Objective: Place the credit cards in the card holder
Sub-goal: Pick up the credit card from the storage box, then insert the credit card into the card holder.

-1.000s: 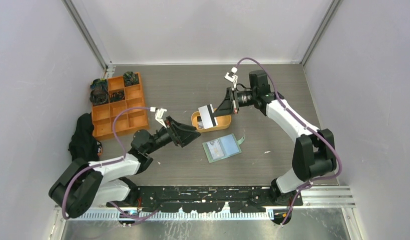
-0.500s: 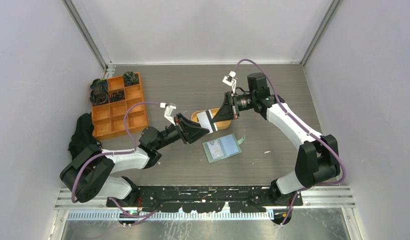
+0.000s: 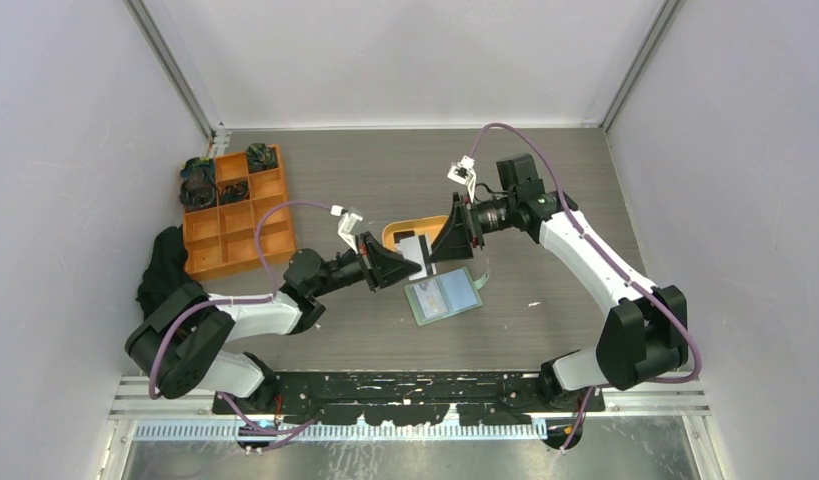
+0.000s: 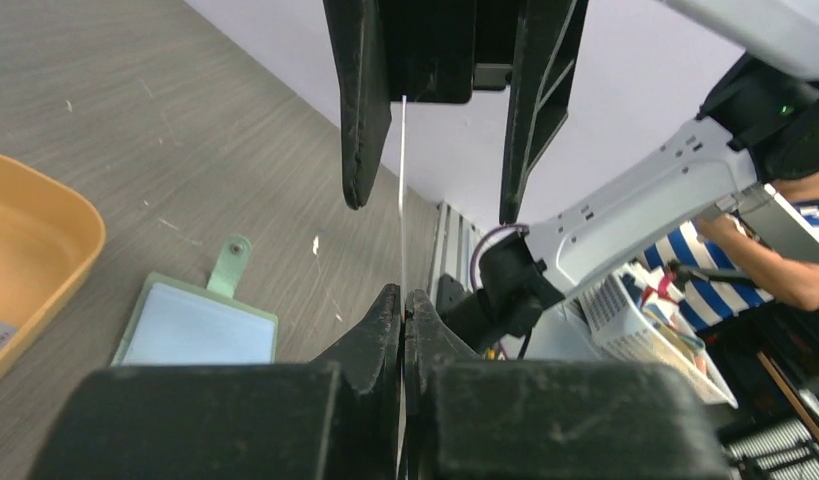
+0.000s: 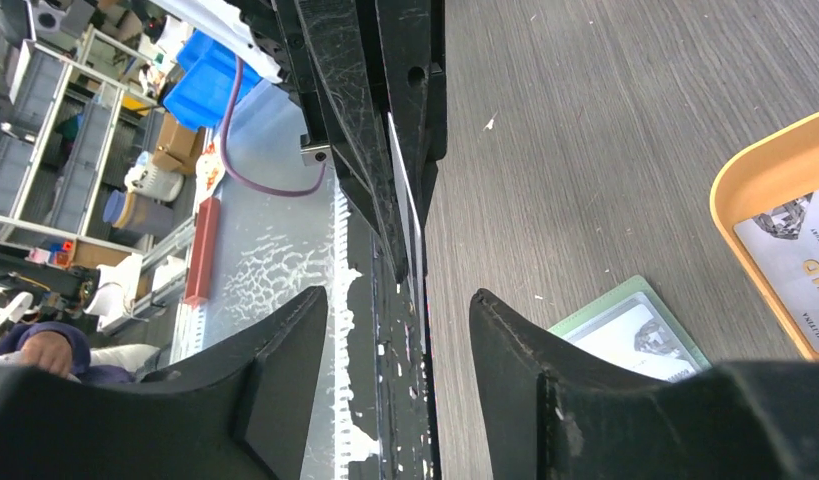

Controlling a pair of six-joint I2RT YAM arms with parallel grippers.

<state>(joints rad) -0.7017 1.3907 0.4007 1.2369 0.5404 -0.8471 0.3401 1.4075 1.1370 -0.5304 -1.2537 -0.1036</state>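
The left gripper [image 3: 417, 266] is clamped on a credit card [image 3: 412, 246], holding it in the air near the middle of the top view, over the lower edge of the orange tray [image 3: 393, 232]. In the left wrist view its fingertips [image 4: 390, 305] are pressed together on the lower end of the card [image 4: 402, 190]. The card is seen edge-on there, as a thin pale line running straight up the frame.

The upper end of that line reaches in between the fingers of the right gripper [image 4: 430, 200], which stand apart on either side of the card. The left one is close to it and the right one is clearly off it. From the right wrist, the right gripper [image 5: 400, 295] shows the same wide gap. The card [image 5: 409, 205] is again a thin edge running up the frame into the closed left gripper [image 5: 400, 275].

The card's visible length runs from one gripper towards the other. Which of its sides is the longer cannot be told.

The card holder [image 3: 443, 297] lies open and flat on the table [image 3: 545, 200], just below and to the right of the grippers. Its pale inside faces up, its long axis runs from lower left to upper right, and its snap tab is at the upper right end. A second card [image 5: 797, 262] lies flat in the tray.
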